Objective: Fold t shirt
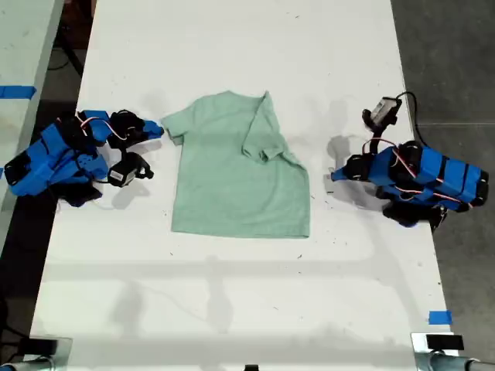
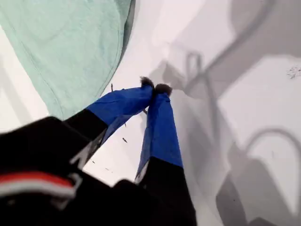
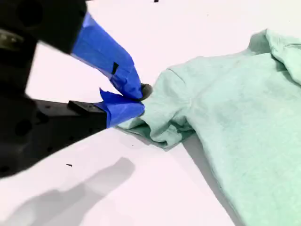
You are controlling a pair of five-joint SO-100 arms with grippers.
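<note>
Near the middle of the exterior view, the t shirt (image 1: 236,174) lies on the white table (image 1: 232,46). It is mint green and mostly flat. One sleeve on the exterior view's right is already folded in over the chest, so I think one side fold is done. The other sleeve (image 1: 172,127) sticks out toward the exterior view's left.

At that sleeve sits my second gripper (image 1: 158,130). In the second wrist view its blue tips (image 3: 136,99) are squeezed together above the edge of the sleeve, and the cloth bunches up a little under them. It is not pinching the t shirt. I think it still has to grip the sleeve there so it can lift it and bring it over the middle, to match the other side.

My first gripper (image 1: 337,175) is on the exterior view's right, near the shirt but not touching it. In the first wrist view its two blue fingers (image 2: 162,127) are pressed together at the tips with nothing between them. The green cloth is off to the upper left of that picture. It seems to be waiting out of the way.

Blue tape covers the fingers, maybe for better grip. Bits of blue tape (image 1: 439,317) also mark the table. I see no readable words, brands or labels anywhere, and the shirt is plain.
</note>
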